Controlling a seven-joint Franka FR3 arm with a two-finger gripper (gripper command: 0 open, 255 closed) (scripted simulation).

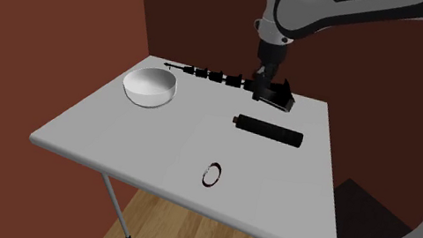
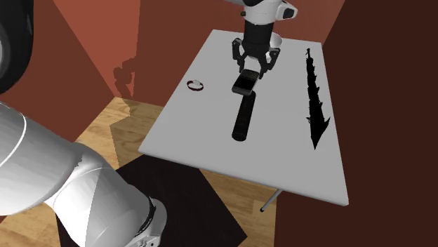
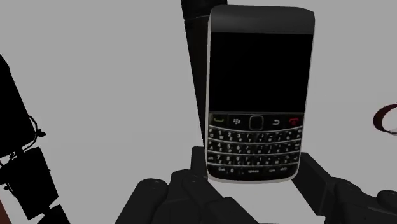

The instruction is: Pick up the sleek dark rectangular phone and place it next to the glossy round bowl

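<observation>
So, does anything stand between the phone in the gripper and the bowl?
Nothing visible does. The gripper holds the phone, and the table toward the bowl is bare. The black spiky bar lies beside that path, along the table's edge; the black cylinder lies apart.

In the shoulder view, looking down from high beside one long side of the desk (image 1: 178, 148), across its width. In the second exterior view, looking from above one short end of the desk (image 2: 281, 140), along its length, somewhat farther off. In the wrist view, looking from behind the gripper (image 3: 253, 175), close above the desk (image 3: 108, 95). Shared by both exterior views: the whole desk top.
</observation>
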